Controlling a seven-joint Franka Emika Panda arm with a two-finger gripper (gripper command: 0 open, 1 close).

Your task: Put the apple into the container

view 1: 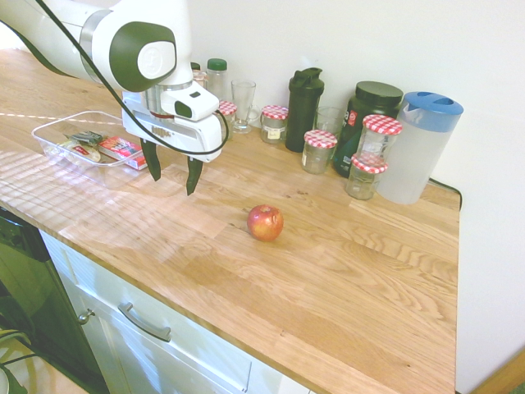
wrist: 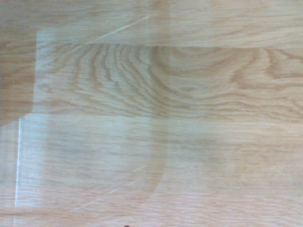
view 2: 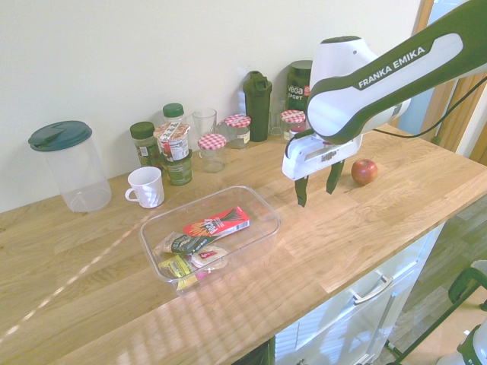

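So on the counter (view 2: 304,304) there's a tray (view 2: 278,228) with a box (view 2: 221,223) and some packets (view 2: 190,243) in it. Jars (view 2: 211,156) sit behind it, near the wall, along with a shaker (view 2: 257,106). From the second exterior view, the mug (view 2: 146,188) and pitcher (view 2: 76,171) are further left, the apple (view 2: 364,172) off right.

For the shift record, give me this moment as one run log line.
gripper: open, empty, above counter | apple: on counter, outside container | task: not done
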